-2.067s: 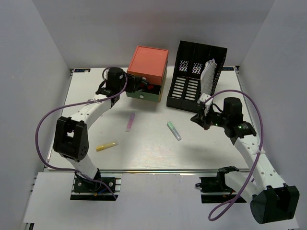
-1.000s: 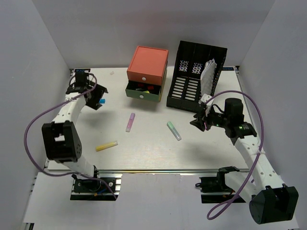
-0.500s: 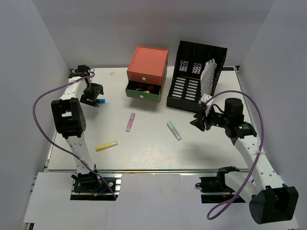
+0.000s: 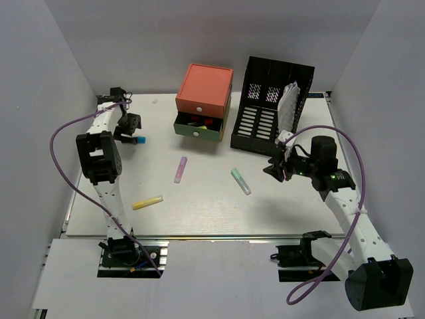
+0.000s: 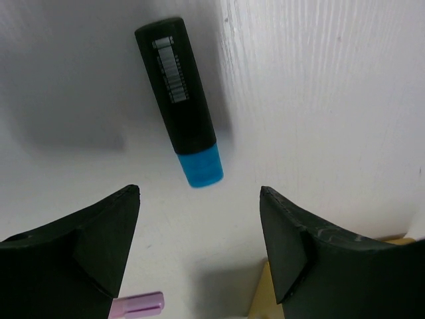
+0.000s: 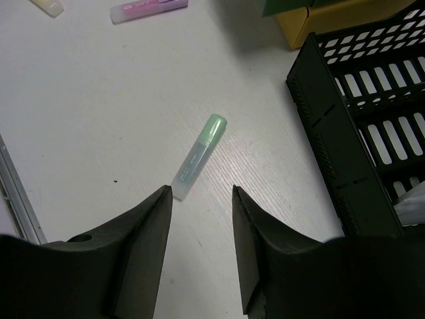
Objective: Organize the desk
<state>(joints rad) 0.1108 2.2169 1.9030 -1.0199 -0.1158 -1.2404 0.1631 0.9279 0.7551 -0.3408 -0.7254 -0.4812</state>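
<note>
Hovering the left gripper (image 5: 199,203), spread wide and empty, just short of the marker (image 5: 184,116) at upper left of the top view; probably needing to centre on the black barrel (image 5: 174,80), not the blue cap (image 5: 203,174), before closing. Holding the right gripper (image 6: 199,199) part-spread, empty, over a highlighter (image 6: 197,157). Working on the desk (image 4: 212,206), white, grained, filling mid-frame between grey walls (image 4: 199,40).

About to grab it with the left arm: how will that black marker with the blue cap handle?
The black marker looks like rigid plastic, so it is probably stiff and light. Its round barrel, lying flat on the desk, may roll if nudged sideways. The smooth surface could be a little slippery.
</note>
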